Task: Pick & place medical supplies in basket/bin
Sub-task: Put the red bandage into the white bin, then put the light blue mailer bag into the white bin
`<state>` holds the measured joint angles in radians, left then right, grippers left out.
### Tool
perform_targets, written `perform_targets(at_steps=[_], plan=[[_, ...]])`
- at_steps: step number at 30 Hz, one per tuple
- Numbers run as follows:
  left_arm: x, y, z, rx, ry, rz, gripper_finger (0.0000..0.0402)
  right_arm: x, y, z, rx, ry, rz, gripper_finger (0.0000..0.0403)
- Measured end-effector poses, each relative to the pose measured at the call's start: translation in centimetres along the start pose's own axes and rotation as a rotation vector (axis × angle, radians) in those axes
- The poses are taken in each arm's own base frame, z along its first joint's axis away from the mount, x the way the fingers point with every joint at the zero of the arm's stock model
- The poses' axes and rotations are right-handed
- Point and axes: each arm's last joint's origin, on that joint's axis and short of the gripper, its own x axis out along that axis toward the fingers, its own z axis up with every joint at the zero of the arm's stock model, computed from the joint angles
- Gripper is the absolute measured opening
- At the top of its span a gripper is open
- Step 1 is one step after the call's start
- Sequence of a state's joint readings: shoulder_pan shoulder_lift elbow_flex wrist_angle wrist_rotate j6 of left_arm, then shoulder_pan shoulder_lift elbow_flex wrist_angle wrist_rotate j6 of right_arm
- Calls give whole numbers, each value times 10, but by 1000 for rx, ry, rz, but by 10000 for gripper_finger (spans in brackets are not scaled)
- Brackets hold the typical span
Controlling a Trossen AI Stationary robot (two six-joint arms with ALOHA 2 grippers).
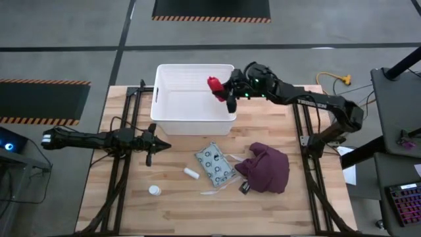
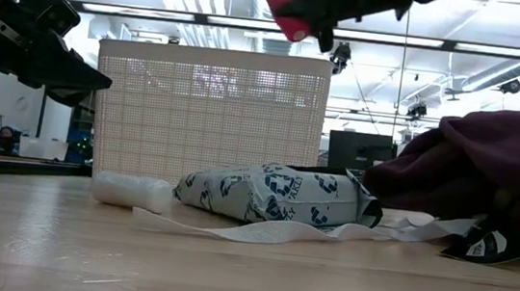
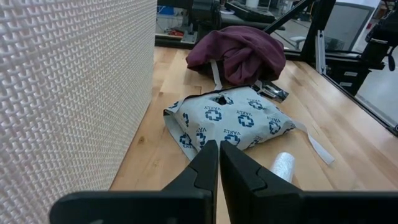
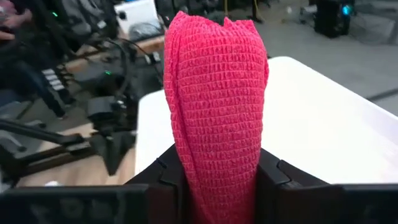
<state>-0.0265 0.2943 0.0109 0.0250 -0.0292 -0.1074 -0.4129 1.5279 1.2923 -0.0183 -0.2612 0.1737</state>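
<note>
My right gripper (image 1: 220, 89) is over the white ribbed tub (image 1: 172, 99), above its right part, shut on the red roll (image 4: 214, 99). The roll (image 2: 289, 13) shows well above the tub's rim (image 2: 216, 54) in the low view. My left gripper (image 3: 217, 163) waits shut near the table's left side, beside the tub's near wall (image 3: 68, 93). The grey-green packet with blue round marks (image 1: 214, 163) lies flat on the table in front of the tub. The short white cylinder (image 1: 191, 173) lies on its side next to it. The small white round piece (image 1: 154, 190) sits nearer the front. My right gripper pinches the red roll between its two fingers (image 4: 171, 171) at the roll's lower end (image 4: 217, 180). The roll is lifted clear and sticks out beyond the fingertips, along the fingers, over the tub's inside.
A maroon cloth bundle (image 1: 266, 168) lies on the table's right part, with a small dark packet (image 1: 245, 187) at its edge. A white paper strip (image 2: 261, 231) trails beside the packet. Bare wood lies at the table's near side.
</note>
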Motion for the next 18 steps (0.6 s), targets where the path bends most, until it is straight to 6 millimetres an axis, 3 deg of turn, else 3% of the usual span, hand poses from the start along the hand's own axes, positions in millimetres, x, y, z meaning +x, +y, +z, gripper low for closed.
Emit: perform_targets(at_steps=[8,18], plan=[[0,0,0,0,0,0,0,16,-4,1,8,105,-17,181],[0,0,0,0,0,0,0,5,0,7,14,99,-14,283]])
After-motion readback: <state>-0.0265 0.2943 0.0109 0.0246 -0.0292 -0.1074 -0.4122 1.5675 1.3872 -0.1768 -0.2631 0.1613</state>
